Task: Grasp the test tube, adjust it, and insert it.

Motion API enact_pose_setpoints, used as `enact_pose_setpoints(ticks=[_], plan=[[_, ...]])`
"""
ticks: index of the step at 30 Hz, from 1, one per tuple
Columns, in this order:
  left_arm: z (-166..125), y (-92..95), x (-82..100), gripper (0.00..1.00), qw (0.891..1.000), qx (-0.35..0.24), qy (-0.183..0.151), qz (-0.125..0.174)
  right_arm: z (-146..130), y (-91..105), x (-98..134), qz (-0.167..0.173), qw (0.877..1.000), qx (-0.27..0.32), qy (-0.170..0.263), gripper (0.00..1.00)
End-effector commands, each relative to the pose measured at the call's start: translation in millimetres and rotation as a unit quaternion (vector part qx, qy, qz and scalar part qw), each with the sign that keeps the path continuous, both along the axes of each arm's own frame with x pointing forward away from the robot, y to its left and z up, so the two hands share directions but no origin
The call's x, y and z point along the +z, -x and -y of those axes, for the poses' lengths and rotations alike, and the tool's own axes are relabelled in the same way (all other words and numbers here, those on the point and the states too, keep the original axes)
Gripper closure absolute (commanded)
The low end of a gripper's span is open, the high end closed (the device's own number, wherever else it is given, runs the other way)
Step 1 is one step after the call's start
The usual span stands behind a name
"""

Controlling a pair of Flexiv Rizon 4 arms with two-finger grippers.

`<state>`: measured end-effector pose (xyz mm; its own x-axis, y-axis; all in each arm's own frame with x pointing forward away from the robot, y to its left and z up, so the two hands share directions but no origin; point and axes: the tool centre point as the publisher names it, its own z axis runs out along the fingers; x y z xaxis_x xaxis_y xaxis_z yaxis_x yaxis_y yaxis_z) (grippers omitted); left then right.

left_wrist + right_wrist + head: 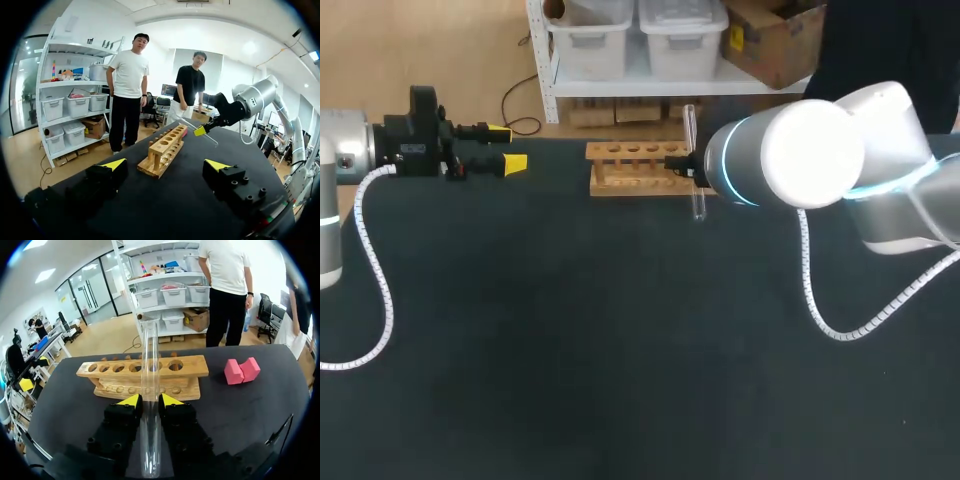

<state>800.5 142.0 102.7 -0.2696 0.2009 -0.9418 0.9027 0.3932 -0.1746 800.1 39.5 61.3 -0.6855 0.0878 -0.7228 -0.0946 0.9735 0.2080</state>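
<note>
Near the wooden rack (pixel 145 371), my right gripper (pixel 149 401) clamps the test tube (pixel 150 355): grasp done, insertion not yet; my left gripper (pixel 507 146) hangs open

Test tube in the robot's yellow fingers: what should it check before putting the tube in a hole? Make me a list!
1. Right gripper shut on the test tube: ok, one finger on each side.
2. Holes in the wooden rack free: ok, all the ones showing look empty.
3. Tube standing straight over a hole: not ok, the left wrist view shows it tilted, by the rack's end.
4. Left gripper out of the way: ok, it is open and well off to the side of the rack.
5. Pink block clear of the rack: ok, it lies apart beside it.
</note>
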Motion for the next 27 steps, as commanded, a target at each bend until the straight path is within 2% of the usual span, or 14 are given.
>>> enact_pose_setpoints(ticks=[1, 27], plan=[[-0.3, 1.0, -1.1, 0.0, 1.0, 0.001, 0.001, 0.002, 0.6, -7.7, -4.9, -0.004, 1.0, 0.005, -0.003, 1.0], [-0.3, 1.0, -1.1, 0.0, 1.0, 0.001, 0.001, 0.002, 0.7, -13.8, -22.8, -0.045, 0.998, 0.026, -0.022, 1.0]])
